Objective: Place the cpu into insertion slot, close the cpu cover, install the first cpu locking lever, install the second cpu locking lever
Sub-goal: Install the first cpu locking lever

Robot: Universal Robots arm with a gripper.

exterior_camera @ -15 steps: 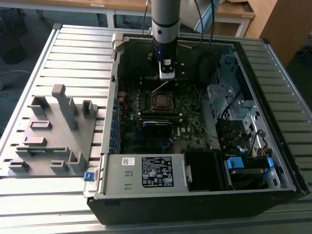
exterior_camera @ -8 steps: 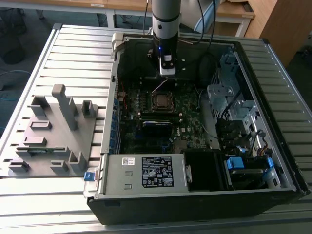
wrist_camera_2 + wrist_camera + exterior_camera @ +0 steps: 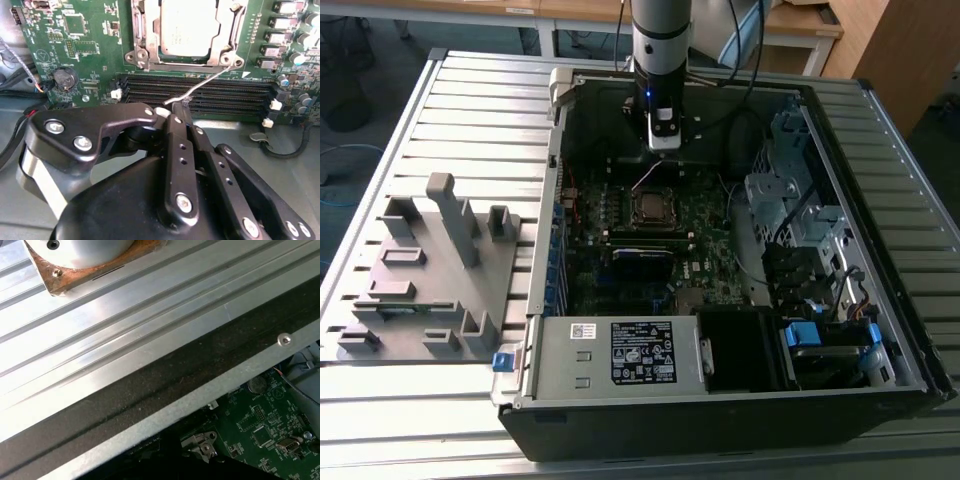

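Ribbed silver aluminium table point(image 3: 440, 90) here, slats running across the exterior view. Pale wooden desks point(image 3: 800, 20) along the back of the room, and dark floor point(image 3: 350, 70) past the table edge on the exterior view's left.

Parked on the table: a flat grey plastic fixture plate with upright pegs and blocks point(image 3: 420, 270) toward the exterior view's left. Just beside it, a big black open-sided computer case point(image 3: 720, 420) lying flat. Inside that, a green motherboard point(image 3: 85, 40), a silver power supply box with a white label point(image 3: 610, 350) along the near wall, and grey metal drive cages point(image 3: 790, 190) on the exterior view's right.

Onto the chip. Small flat square cpu with a dull silver-grey metal top point(image 3: 185, 25), seated in the small square black insertion slot point(image 3: 635, 208) roughly mid-board. Thin silvery metal cpu cover frame point(image 3: 190, 60) lying flat over it, with the chip's top showing through the big square cut-out.

Black robot gripper point(image 3: 176, 114) hanging over the long black memory slots point(image 3: 225, 95), just beside the socket. Fingers drawn together, no gap showing between them. Thin silvery wire locking lever point(image 3: 205, 80) reaching out from the socket corner across the memory slots, not latched down, free end right at the fingertips. Can't tell whether it's actually pinched or just touching. Round silver coin battery point(image 3: 65, 79) on the board too, apart from the gripper.
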